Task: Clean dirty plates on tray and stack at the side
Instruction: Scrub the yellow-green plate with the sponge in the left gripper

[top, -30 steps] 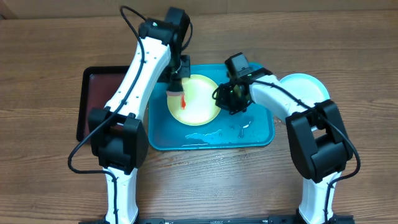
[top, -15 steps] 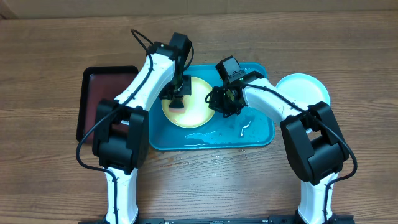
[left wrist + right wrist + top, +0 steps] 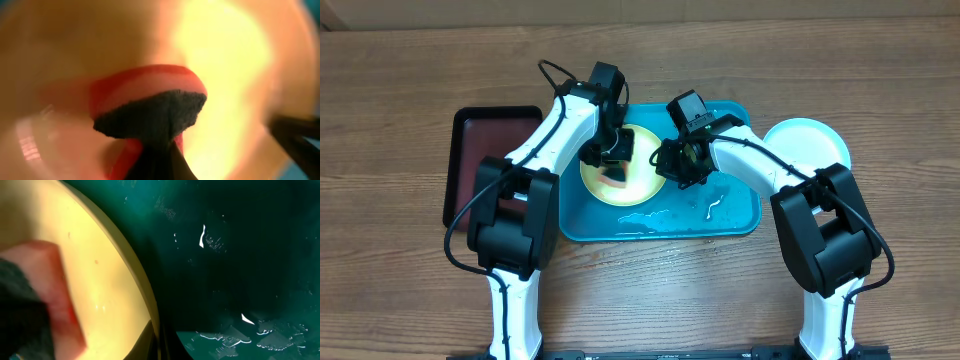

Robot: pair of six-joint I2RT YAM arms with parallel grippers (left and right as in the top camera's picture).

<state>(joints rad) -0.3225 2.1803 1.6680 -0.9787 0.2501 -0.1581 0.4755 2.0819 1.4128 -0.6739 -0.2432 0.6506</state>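
Arms (image 3: 555, 125) are bent inward over the tray (image 3: 740, 212), frame centre. Left gripper (image 3: 613, 163) is clamped on a sponge (image 3: 150, 107); right gripper (image 3: 672, 168) is clamped on the plate (image 3: 645, 150) rim.

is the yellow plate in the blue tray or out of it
In. Overhead, the yellow plate lies flat inside the blue tray, on its left half.

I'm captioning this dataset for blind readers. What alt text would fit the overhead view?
The left gripper presses a sponge onto a pale yellow plate on a wet turquoise tray, while the right gripper grips the plate's right rim. A pale blue plate sits on the wooden table to the right, a dark red tray to the left.
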